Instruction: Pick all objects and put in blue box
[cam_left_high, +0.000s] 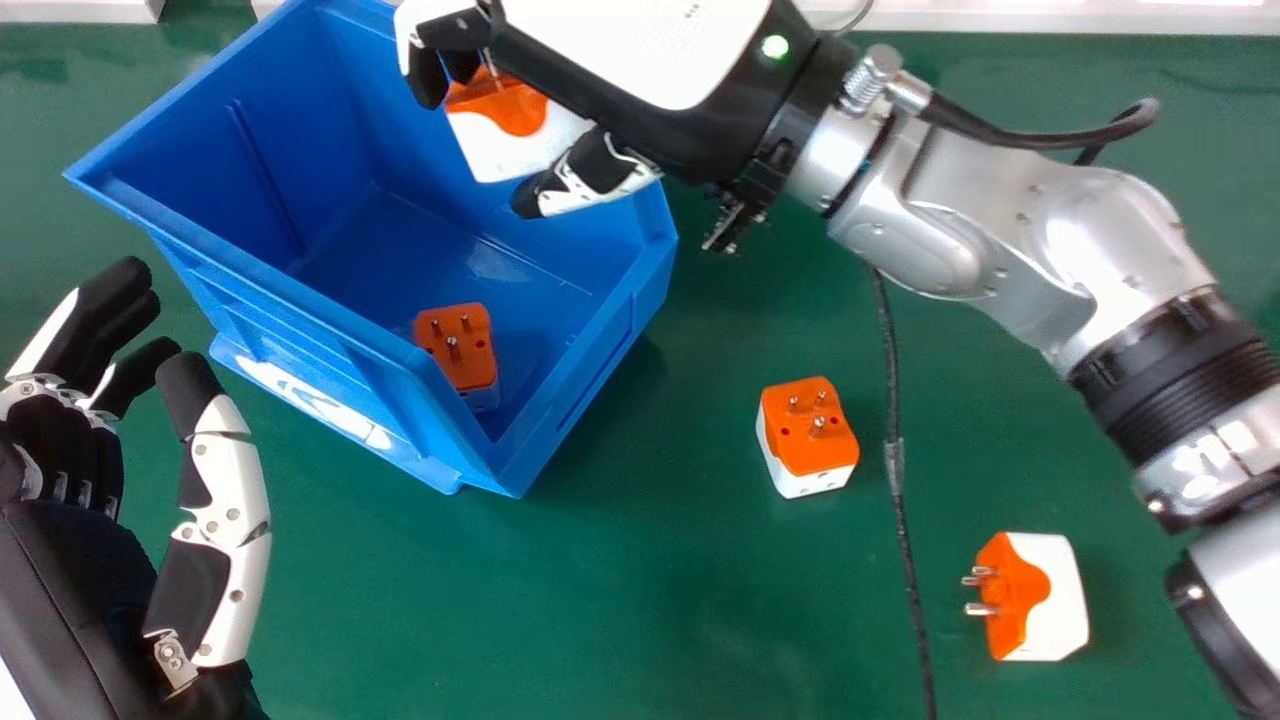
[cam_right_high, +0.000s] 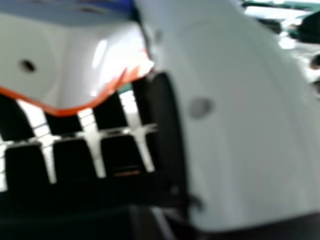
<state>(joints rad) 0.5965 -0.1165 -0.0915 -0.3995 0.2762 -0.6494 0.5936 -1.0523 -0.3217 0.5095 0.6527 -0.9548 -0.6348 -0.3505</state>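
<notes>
Right hand (cam_left_high: 600, 168) pinches an orange-and-white plug adapter (cam_left_high: 505, 120) over the blue storage box (cam_left_high: 340, 300).
In the head view, that adapter sits between thumb and fingers, above the box's opening; another adapter (cam_left_high: 462, 345) lies inside, prongs up, by the box's near corner. Two more wait on the green tabletop (cam_left_high: 600, 600), to the right of the box: a prongs-up adapter (cam_left_high: 812, 430) (the nearer of the two to the box) and a sideways adapter (cam_left_high: 1045, 600), prongs pointing left. The left hand (cam_left_high: 232, 490) is only slightly spread, thumb well apart from its fingers, left of the box's near corner. In the right hand view, the held adapter's white shell and orange rim show beside the thumb (cam_right_high: 240, 115).
</notes>
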